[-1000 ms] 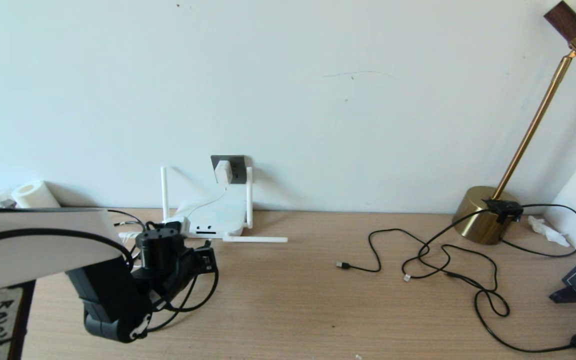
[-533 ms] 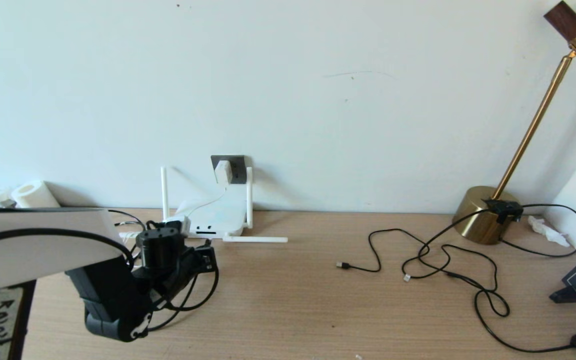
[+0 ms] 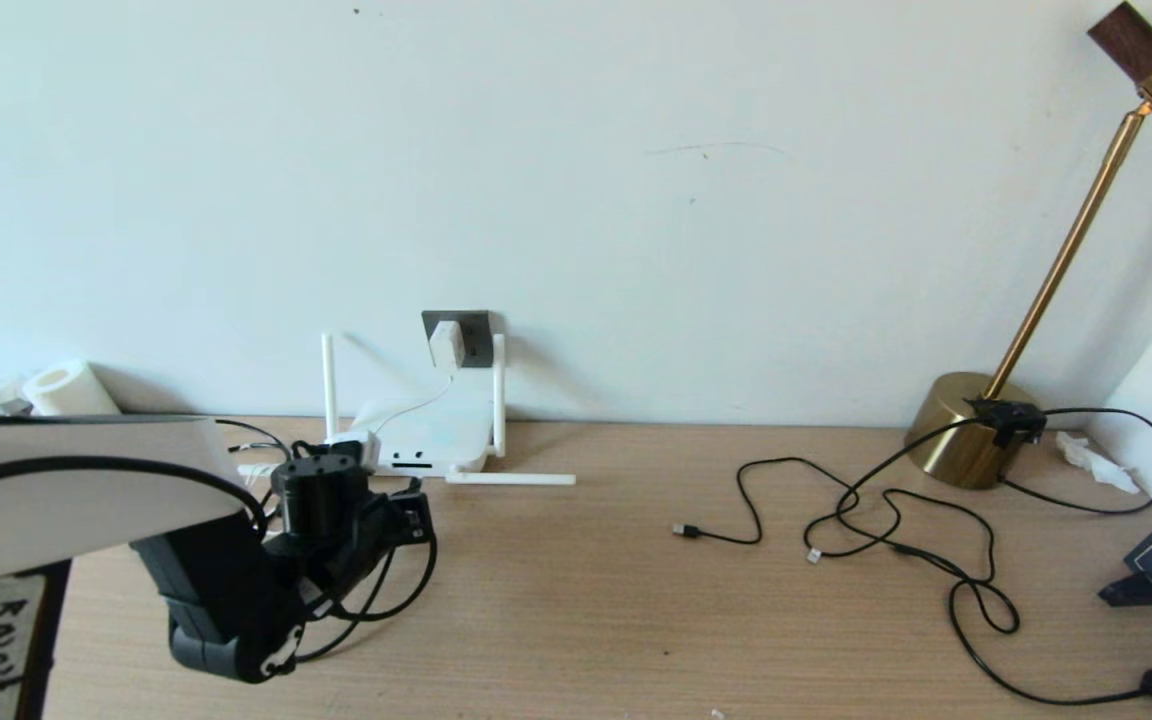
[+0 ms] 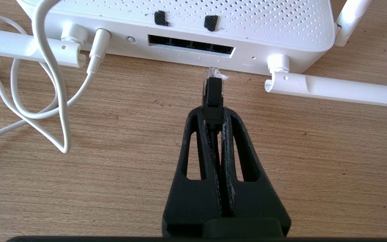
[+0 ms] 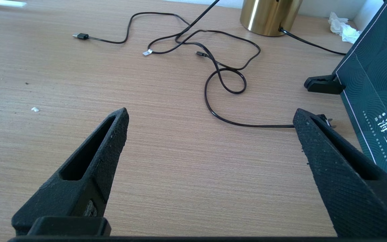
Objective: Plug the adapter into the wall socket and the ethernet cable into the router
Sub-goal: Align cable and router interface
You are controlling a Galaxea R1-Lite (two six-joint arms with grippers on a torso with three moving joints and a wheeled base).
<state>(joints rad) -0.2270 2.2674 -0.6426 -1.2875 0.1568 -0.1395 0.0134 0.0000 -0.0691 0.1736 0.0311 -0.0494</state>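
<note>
Our left gripper (image 4: pixel 213 112) has its 2 fingers (image 4: pixel 198 134) clamped on the ethernet cable (image 4: pixel 212 97) just behind its clear clip connector, which points at the router (image 4: pixel 180 23) and sits just short of the dark port slot — near it, not inserted. The router lies flat on the wooden desk (image 3: pixel 576 600) against the wall, 2 antennas upright and 2 lying along the desk. A thin white cord loops beside it. Above the router, the adapter (image 3: pixel 446 343) sits in the wall socket (image 3: pixel 474 335). Our right gripper (image 5: pixel 210 121) hangs over bare desk with its fingers wide apart — thin black cords (image 5: pixel 213 60) and a brass lamp base (image 5: pixel 269 15) lie beyond it.
</note>
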